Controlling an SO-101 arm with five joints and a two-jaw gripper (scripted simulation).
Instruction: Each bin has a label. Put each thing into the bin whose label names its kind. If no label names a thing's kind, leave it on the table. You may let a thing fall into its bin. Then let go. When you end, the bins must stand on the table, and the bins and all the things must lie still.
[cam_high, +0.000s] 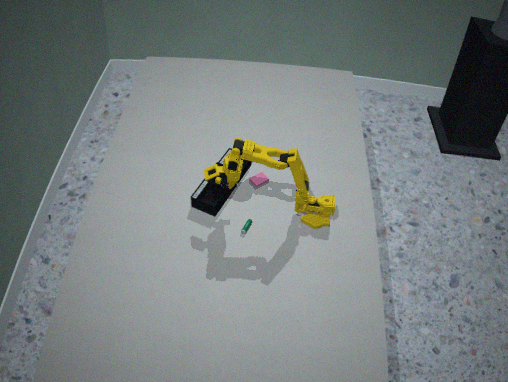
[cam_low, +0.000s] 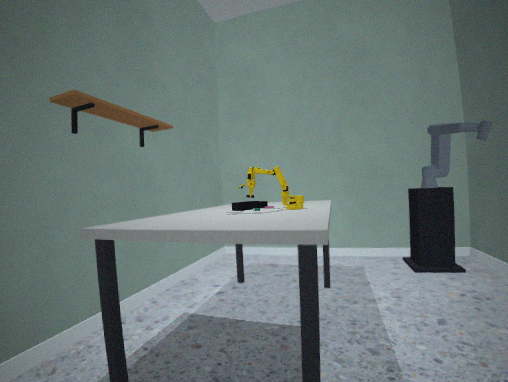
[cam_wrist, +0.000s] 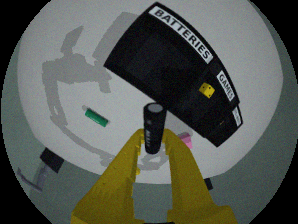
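Observation:
My gripper (cam_wrist: 152, 145) is shut on a black cylindrical battery (cam_wrist: 153, 124) and holds it upright in the air, at the near edge of a black bin labelled BATTERIES (cam_wrist: 160, 63). A second black bin (cam_wrist: 216, 106) stands against it; its label reads GAMES, and a small yellow thing (cam_wrist: 206, 90) lies inside. In the top view the gripper (cam_high: 218, 175) hangs over the bins (cam_high: 216, 187). A green battery (cam_high: 247, 226) lies on the table in front of the bins and also shows in the wrist view (cam_wrist: 96, 117). A pink block (cam_high: 259, 179) lies beside the bins.
The arm's yellow base (cam_high: 317, 210) stands right of the bins. A grey robot arm on a black pedestal (cam_low: 432, 227) stands on the floor to the right of the table. A wooden shelf (cam_low: 110, 112) hangs on the left wall.

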